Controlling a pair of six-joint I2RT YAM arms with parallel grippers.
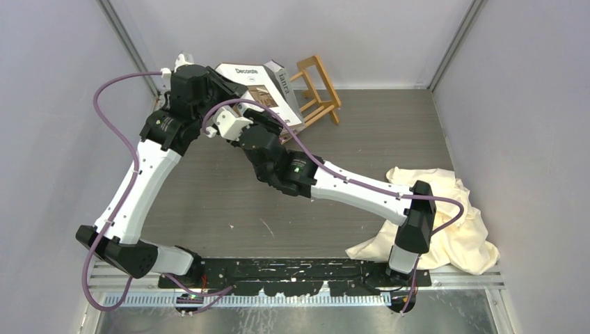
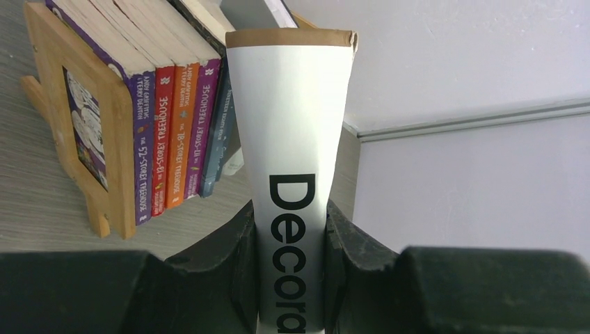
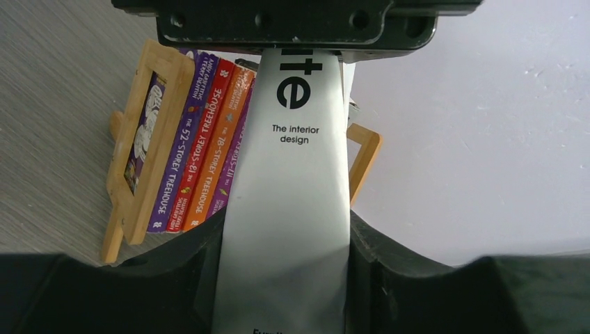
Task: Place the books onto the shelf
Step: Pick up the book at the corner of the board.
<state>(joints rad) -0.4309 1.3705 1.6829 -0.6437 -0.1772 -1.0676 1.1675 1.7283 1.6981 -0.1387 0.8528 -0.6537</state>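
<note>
Both arms are reaching to the far edge of the counter [image 1: 209, 202], where the wooden shelf [image 1: 321, 90] is standing near the middle of that edge. They are sharing one big white book [image 1: 259, 87], the one with "Decorate" printed down its spine.

The left end effector [image 2: 291, 236] is gripping the spine at the start of the title, with one finger [image 2: 236, 264] pressing on each side. The right end effector [image 3: 285, 236] is clamping the same book [image 3: 289, 188] lower down the spine, its fingers [image 3: 198, 271] hugging both faces.

In the top view the white book is tilting over the left end of the shelf. A grey book [image 1: 284, 75] is leaning just behind it. Whether the white book is already resting on the slats cannot be told.

In the left wrist view a row of paperbacks [image 2: 174, 132] is standing in the shelf [image 2: 115, 146]: purple, red, orange, purple, then dark blue. The white book [image 2: 292, 125] is sitting just beside the dark blue one.

A cream cloth [image 1: 445, 216] is lying crumpled by the near right corner of the counter, well apart from the shelf.
</note>
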